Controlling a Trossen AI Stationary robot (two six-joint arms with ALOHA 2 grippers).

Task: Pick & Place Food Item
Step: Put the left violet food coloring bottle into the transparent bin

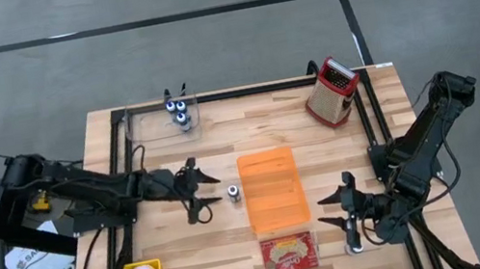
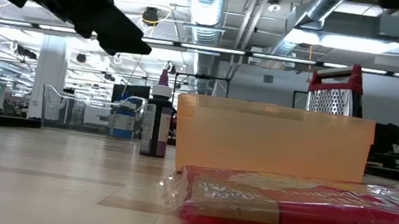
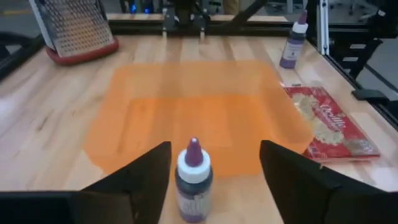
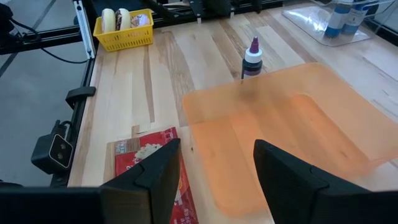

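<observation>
Fingers of the left end effector (image 1: 208,196) stand spread, just left of the upright purple-capped bottle (image 1: 233,193); right end effector (image 1: 331,210) is spread too, near the red food packet (image 1: 289,252).

Around the orange tray (image 1: 274,188), bare worktop (image 1: 248,123) lies open toward the grater (image 1: 332,92) and the clear bin (image 1: 162,120). A small bottle (image 1: 233,193) stands just beside the tray's left edge; a red packet (image 1: 288,253) blocks its near end.

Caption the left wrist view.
Left hand open short of an upright purple-capped bottle beside the orange tray.
</observation>
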